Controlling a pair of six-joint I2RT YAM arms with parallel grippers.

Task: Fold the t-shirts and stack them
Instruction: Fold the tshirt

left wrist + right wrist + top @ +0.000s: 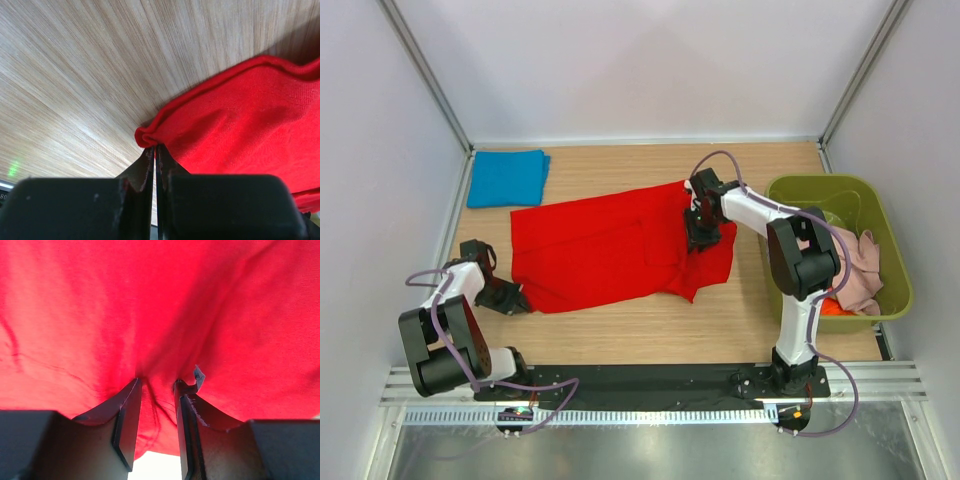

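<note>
A bright red t-shirt lies spread across the middle of the table. My left gripper is at its near left corner. In the left wrist view the gripper is shut on the bunched hem of the red t-shirt. My right gripper is on the shirt's right part. In the right wrist view it has its jaws narrowly apart, at a fold of the red cloth, which fills that view. A folded blue t-shirt lies at the far left.
An olive-green bin stands at the right edge, holding a pale pink t-shirt and an orange one. Bare wood tabletop shows in front of the red shirt. White walls enclose the table on three sides.
</note>
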